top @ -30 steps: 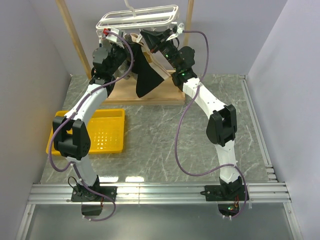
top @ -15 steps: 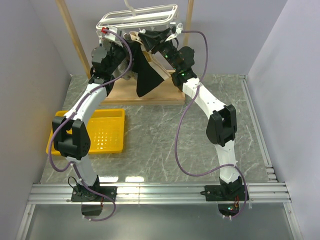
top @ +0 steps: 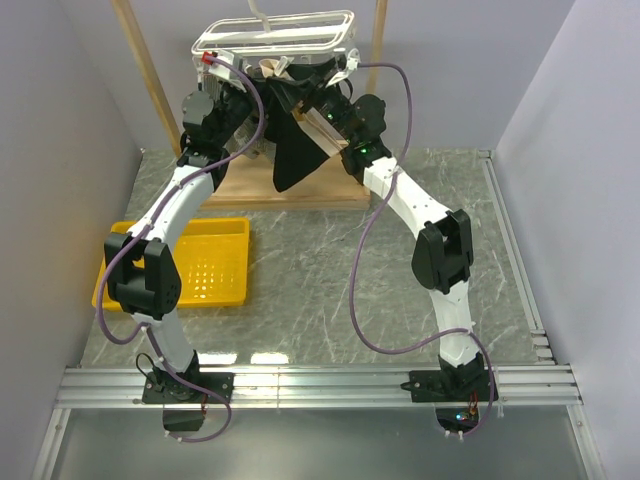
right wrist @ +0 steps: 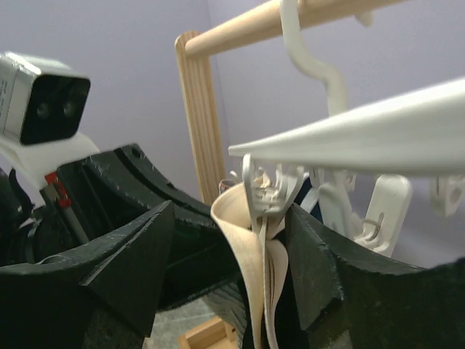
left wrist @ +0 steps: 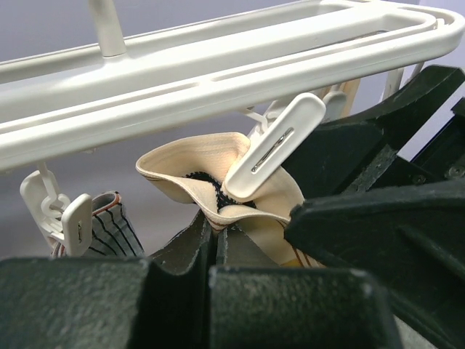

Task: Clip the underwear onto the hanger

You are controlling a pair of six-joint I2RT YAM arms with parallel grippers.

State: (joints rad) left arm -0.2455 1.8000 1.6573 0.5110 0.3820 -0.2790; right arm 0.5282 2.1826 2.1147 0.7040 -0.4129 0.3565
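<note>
The underwear (top: 290, 150) hangs limp and light under the hanger (top: 275, 35) at the far centre, its tan waistband (left wrist: 196, 163) bunched at a clip (left wrist: 272, 149). The left gripper (left wrist: 216, 233) pinches that band, likely the firmest hold on such soft cloth. The right gripper (right wrist: 231, 225) stands spread around it.

The hanger (top: 275, 33) is a white plastic rack of parallel bars. It hangs level, high at the back, and small white clips (left wrist: 275, 147) dangle under it. The underwear (top: 291, 150) is black with a beige waistband (left wrist: 192, 166). One clip sits on the folded waistband, and the black fabric hangs down to a point.
</note>
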